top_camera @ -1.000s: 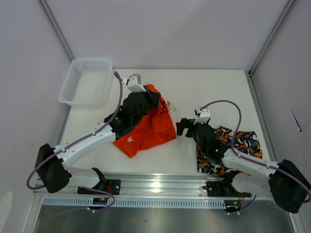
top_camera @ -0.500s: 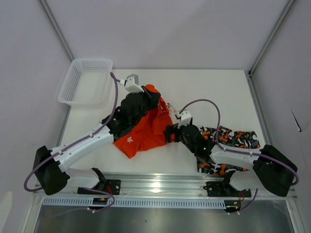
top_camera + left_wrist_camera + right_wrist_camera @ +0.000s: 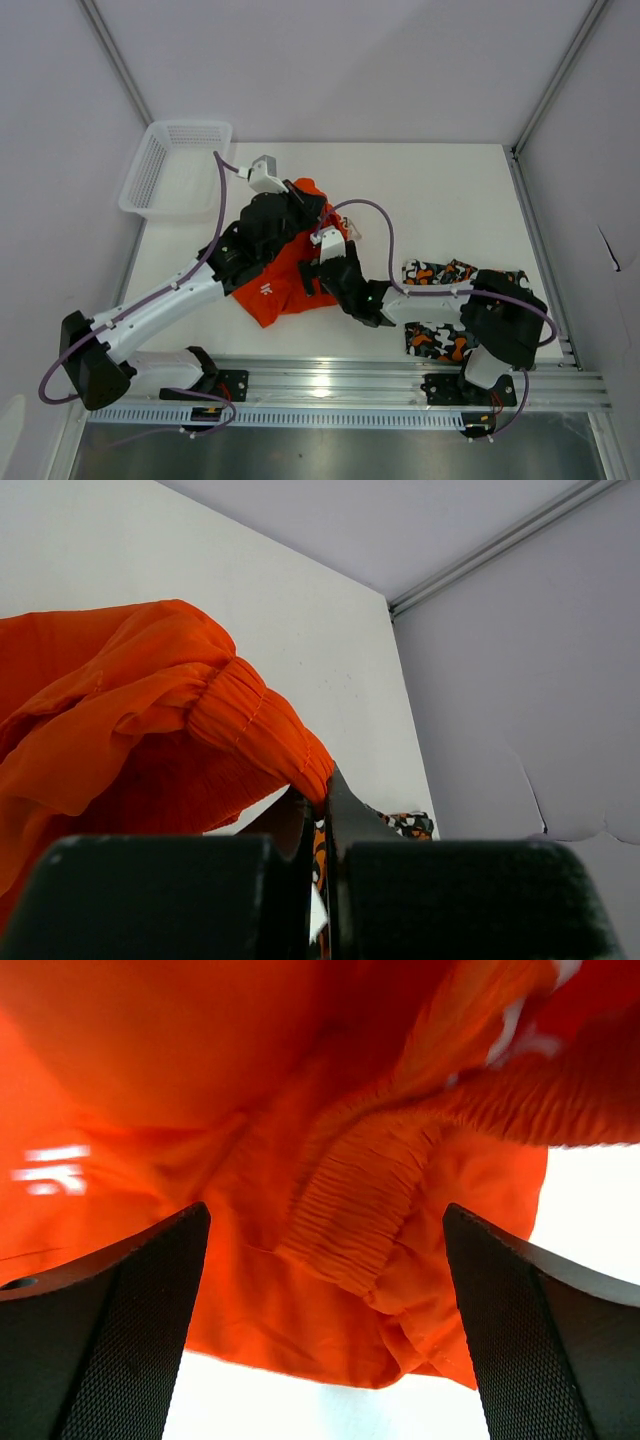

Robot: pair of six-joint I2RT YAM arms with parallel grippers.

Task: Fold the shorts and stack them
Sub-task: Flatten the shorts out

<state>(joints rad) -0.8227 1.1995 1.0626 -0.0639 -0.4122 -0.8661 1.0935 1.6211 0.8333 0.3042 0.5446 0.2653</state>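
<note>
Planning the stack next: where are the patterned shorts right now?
In the top view, the patterned shorts lie at the near right of the table, partly under the right arm, right of the orange shorts.

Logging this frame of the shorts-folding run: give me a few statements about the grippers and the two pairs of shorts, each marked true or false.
1. The left gripper is shut on the waistband of the orange shorts. True.
2. The right gripper is clamped on the patterned shorts. False: it is open, with its fingers either side of the orange shorts' waistband. The patterned shorts lie on the table, ungripped.
3. The orange shorts are in the white basket. False: they are on the table, apart from the white basket.
4. The patterned shorts are not stacked on the orange shorts. True.
</note>
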